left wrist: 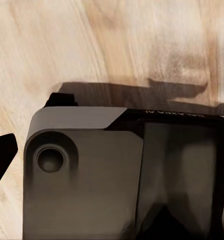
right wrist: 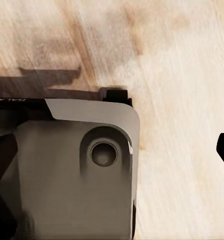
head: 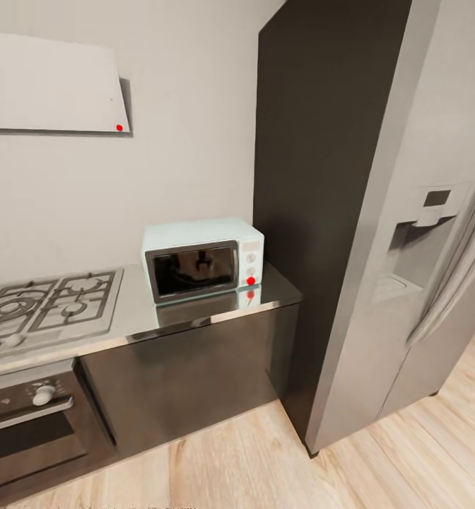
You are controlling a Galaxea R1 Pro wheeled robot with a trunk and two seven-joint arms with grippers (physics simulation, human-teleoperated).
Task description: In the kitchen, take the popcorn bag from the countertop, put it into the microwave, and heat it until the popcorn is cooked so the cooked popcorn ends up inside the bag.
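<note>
1. Pale wood-plank floor lies nearest in the head view and runs under the cabinets; both wrist views look down on the same pale boards, with blurred shadows across them.
2. Tall brushed-steel refrigerator fills the right side, its top and right edge cut off; a water dispenser recess sits in its door, and its dark side panel faces the counter.
3. Grey rounded robot base takes up the lower part of the left wrist view, and its matching corner shows in the right wrist view. A dark tip pokes in at the frame edge of each, too little to tell whether either pincer is wide or narrow.
4. Glossy light-grey countertop over dark cabinet fronts carries the things below; its left end is cut off.
5. Steel gas hob with black grates lies on the left, partly out of frame, with a built-in steel oven below it.
6. White angled range hood hangs on the wall, cropped at the left.
7. Small pale mint-blue microwave stands at the counter's right end, door closed; its dark glass hides the inside. A red light glows on its right panel.
</note>
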